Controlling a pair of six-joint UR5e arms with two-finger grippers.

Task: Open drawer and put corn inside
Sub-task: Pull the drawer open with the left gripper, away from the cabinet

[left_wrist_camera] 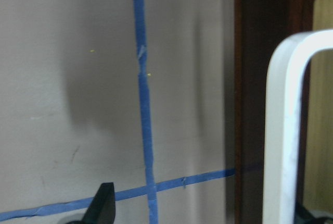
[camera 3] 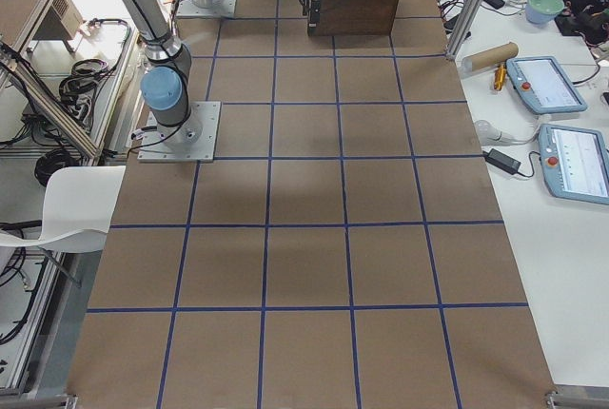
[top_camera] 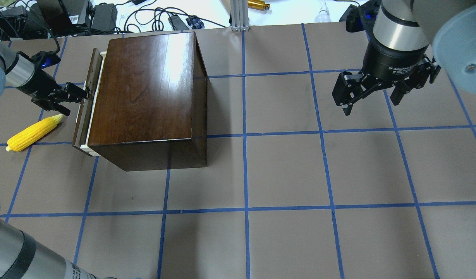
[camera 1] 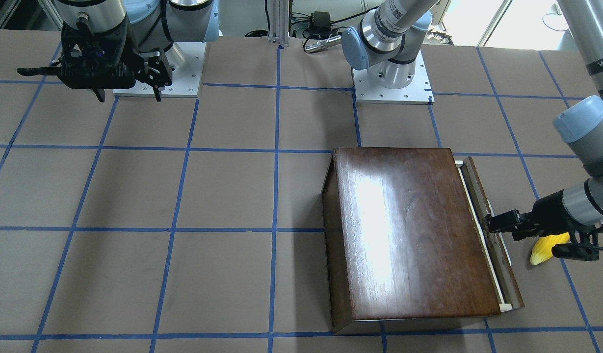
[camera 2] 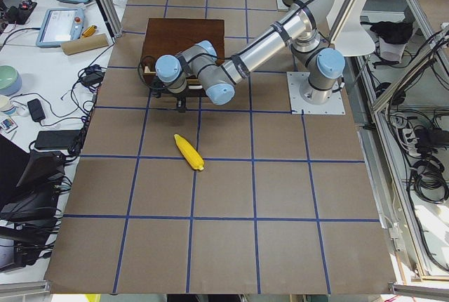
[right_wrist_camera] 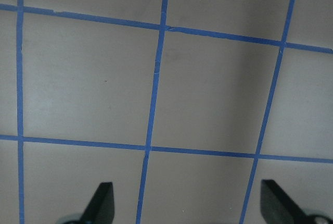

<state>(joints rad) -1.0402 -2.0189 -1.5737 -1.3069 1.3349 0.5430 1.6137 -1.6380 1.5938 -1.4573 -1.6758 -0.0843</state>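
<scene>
The dark glossy box stands on the left half of the table. Its drawer is pulled out a crack, and a thin strip of pale wood shows behind the dark front panel. My left gripper is open at that panel. In the left wrist view the white handle stands between its spread fingers. The yellow corn lies on the table just beside the left gripper, and it also shows in the front view. My right gripper is open and empty, high above the table's right side.
Brown table paper with a blue tape grid. Cables and power bricks lie past the far edge behind the box. The arm bases sit at the robot's side.
</scene>
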